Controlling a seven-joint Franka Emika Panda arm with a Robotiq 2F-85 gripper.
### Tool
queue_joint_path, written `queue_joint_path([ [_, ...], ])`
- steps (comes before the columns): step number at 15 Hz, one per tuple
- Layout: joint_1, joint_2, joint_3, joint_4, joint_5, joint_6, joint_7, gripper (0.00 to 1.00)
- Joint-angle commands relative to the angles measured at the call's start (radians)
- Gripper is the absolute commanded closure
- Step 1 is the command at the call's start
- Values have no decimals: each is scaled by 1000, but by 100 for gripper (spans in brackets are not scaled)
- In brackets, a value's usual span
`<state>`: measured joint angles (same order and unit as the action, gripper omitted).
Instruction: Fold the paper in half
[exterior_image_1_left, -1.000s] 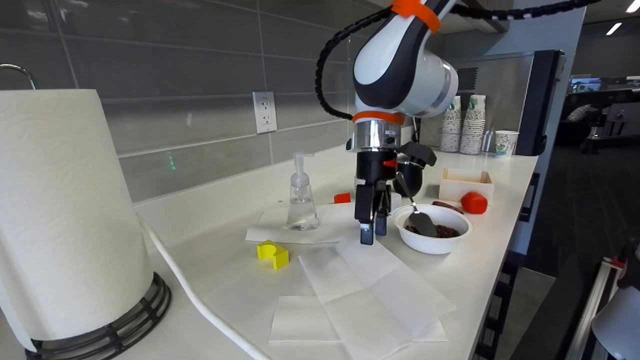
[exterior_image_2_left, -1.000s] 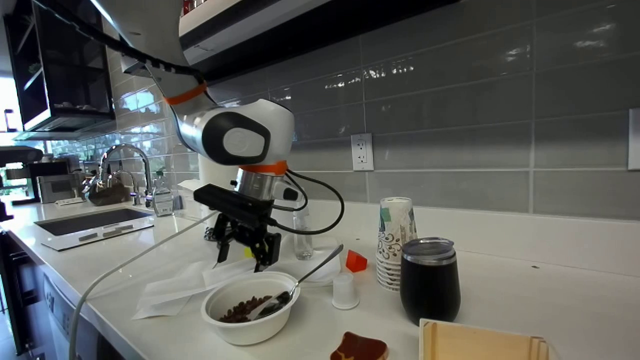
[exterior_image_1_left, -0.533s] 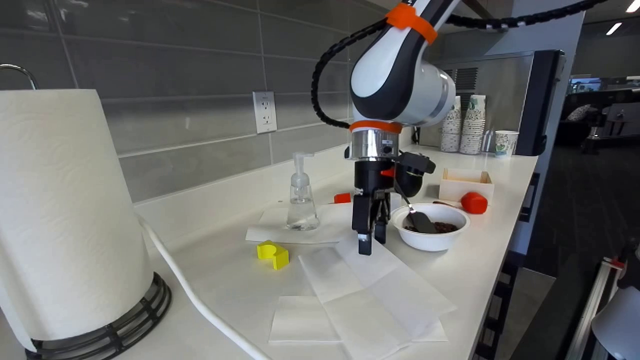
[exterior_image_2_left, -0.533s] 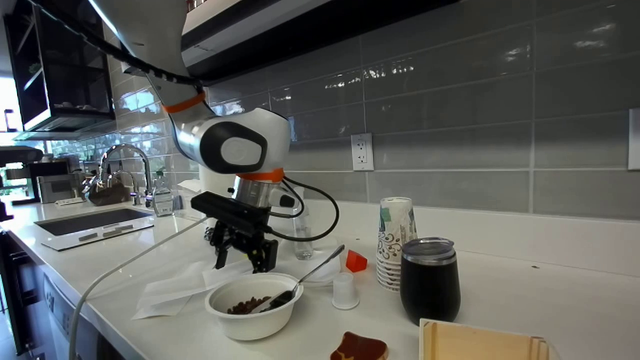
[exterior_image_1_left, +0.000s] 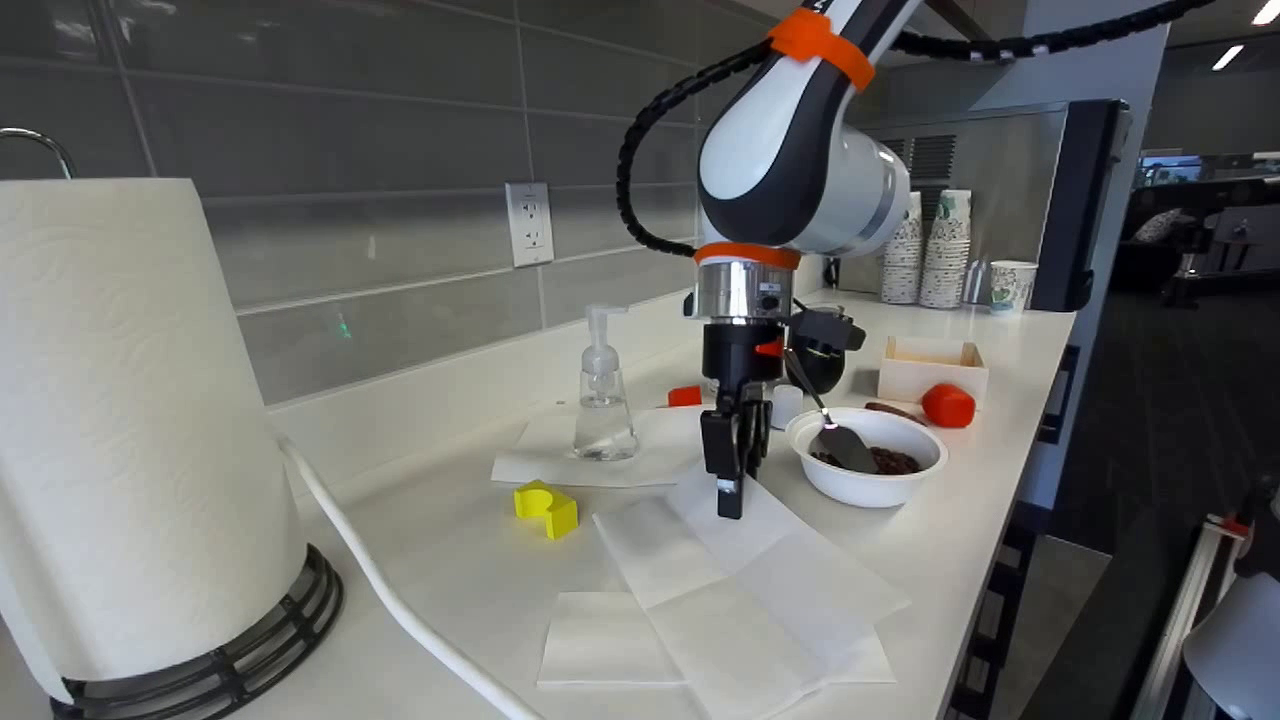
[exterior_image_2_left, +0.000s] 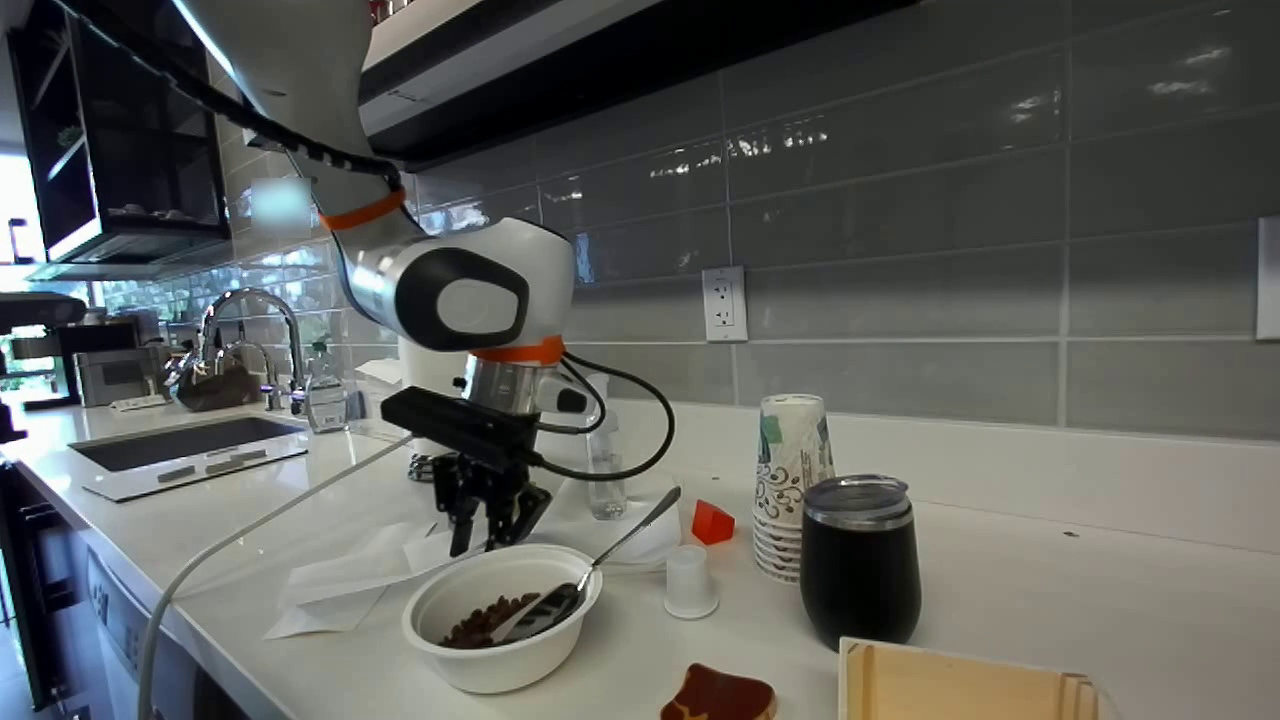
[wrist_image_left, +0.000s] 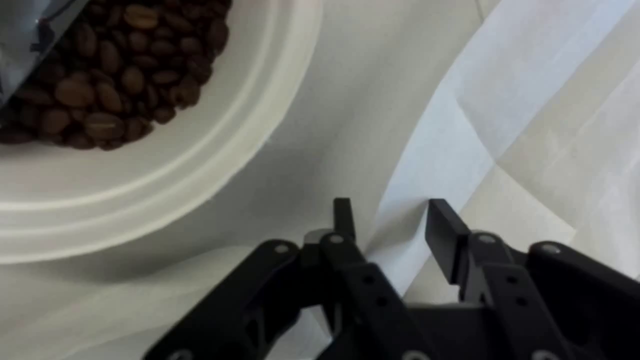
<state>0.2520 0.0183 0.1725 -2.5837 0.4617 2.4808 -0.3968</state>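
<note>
Kitchen counter (exterior_image_1_left: 460, 560): pale, running along a grey tiled wall (exterior_image_1_left: 380, 230).
Robot arm (exterior_image_1_left: 765, 160): white and black, hanging over the counter, bent so that its lower end points down.
Gripper (wrist_image_left: 391, 217): two black fingers moderately apart, with nothing held; whether the tips touch anything below, one cannot tell.
Paper (exterior_image_1_left: 750, 595): thin, white, creased, opened out; one end lies under the gripper, its edge showing between the fingers in the wrist view.
Second sheet (exterior_image_1_left: 605, 640): white, partly beneath the paper.
Bowl (exterior_image_1_left: 865, 488): white, just beside the gripper, with brown beans (wrist_image_left: 130, 80) and a leaning spoon (exterior_image_1_left: 845, 447).
Wall side: a pump bottle (exterior_image_1_left: 604, 430) on a wider sheet (exterior_image_1_left: 530, 460); a yellow block (exterior_image_1_left: 550, 512) near it.
Outer edge (exterior_image_1_left: 976, 600): runs near one corner of the paper.
Open room: counter surface between the paper and a white cord (exterior_image_1_left: 400, 612).
</note>
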Motion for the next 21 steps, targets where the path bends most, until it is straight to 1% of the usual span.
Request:
queue_joint_path([
  [1, -17, -21, 19, -16, -6, 53, 20, 87],
  [2, -19, -29, 20, -21, -9, 68, 21, 96],
  [3, -19, -37, 20, -26, -8, 85, 17, 99],
  [5, -18, -57, 23, -48, 1, 127, -1, 100],
  [8, -10, -98, 28, -111, 13, 208, -38, 100],
  [11, 6, -148, 24, -184, 55, 279, -110, 100],
  [13, 30, -192, 15, -240, 90, 344, -159, 100],
  [14, 34, -126, 5, -161, 74, 369, -159, 100],
  [17, 97, -158, -14, -169, 146, 463, -221, 100],
  [18, 79, -160, 24, -165, 191, 491, -262, 100],
  [21, 103, -152, 51, -161, 284, 581, -362, 100],
])
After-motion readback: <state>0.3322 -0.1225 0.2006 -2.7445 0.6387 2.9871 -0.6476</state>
